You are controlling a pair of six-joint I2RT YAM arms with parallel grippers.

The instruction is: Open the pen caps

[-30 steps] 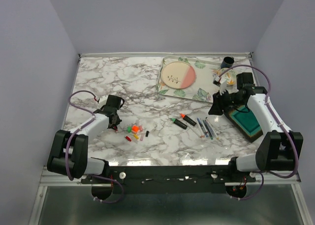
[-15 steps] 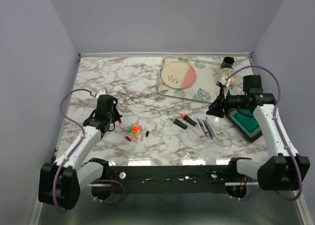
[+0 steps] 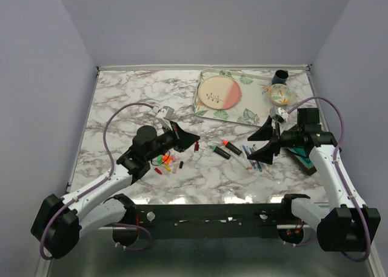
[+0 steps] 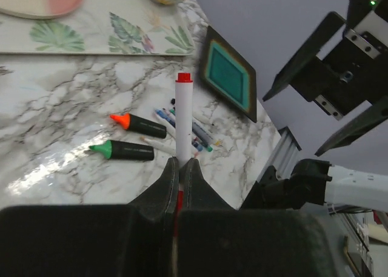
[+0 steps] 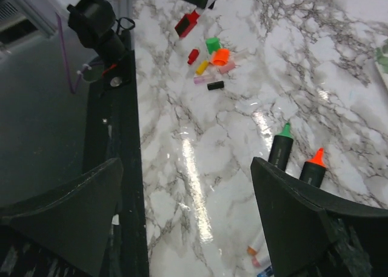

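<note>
A white pen [image 4: 183, 119] is clamped in the fully closed left claw [image 4: 180, 163] above the worktop [image 3: 121, 107]. Its red cap [image 4: 183, 77] is close to the left claw's fingers; the right claw [image 3: 262, 143] is spread wide and holds nothing. Loose caps [image 3: 167, 162] lie near the left claw. The right claw should be aligned with the pen axis, and closed on the white barrel, so that the left claw can take the cap.

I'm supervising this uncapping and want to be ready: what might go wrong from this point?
The left hand pinches the white pen close to its red cap; pulling may twist it loose. The right hand, wide open, isn't lined up yet and may miss.
</note>
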